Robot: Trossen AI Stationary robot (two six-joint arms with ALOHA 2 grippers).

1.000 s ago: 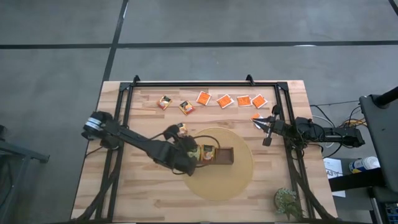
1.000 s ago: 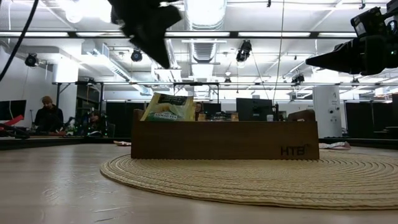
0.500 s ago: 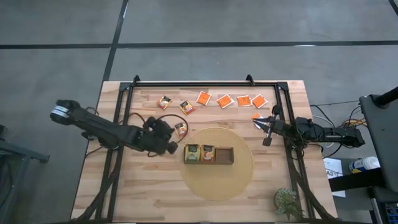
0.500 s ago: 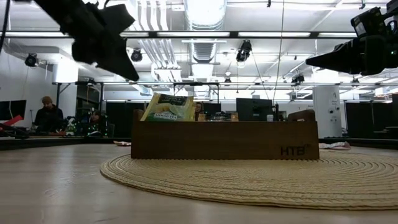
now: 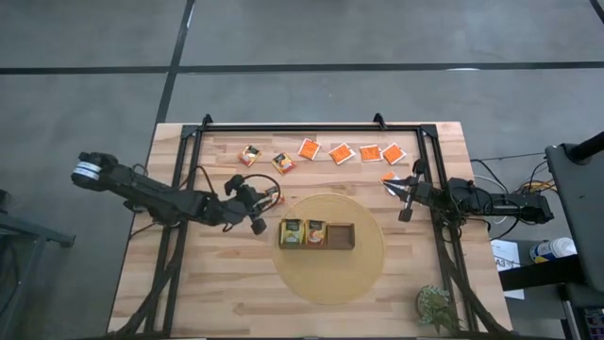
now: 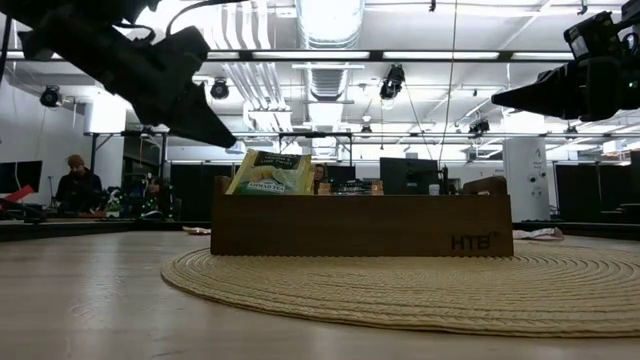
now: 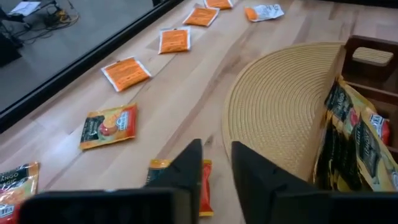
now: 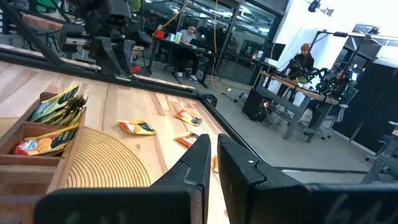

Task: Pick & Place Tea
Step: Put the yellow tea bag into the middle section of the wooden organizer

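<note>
The tea (image 5: 342, 152) lies mostly in a loose row of sachets along the bench's far edge, with some already standing in the wooden tray (image 5: 341, 235) on the round mat (image 5: 354, 274). The left gripper (image 5: 262, 203), jaws slightly parted, hovers over one yellow-orange sachet (image 7: 205, 186) just off the mat's left rim. Sachets look light, thin and slick; pinching an edge seems best. The right gripper (image 5: 397, 192) waits shut near the bench's right edge.

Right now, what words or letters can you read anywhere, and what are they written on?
"HTB" on the front of the wooden tray.
"NGO", the end of a cut-off word, on a yellow-orange sachet at the edge of the left wrist view.
The green sachet standing in the tray has print, but it is too blurred to read.
The orange sachets are too small to read.
</note>
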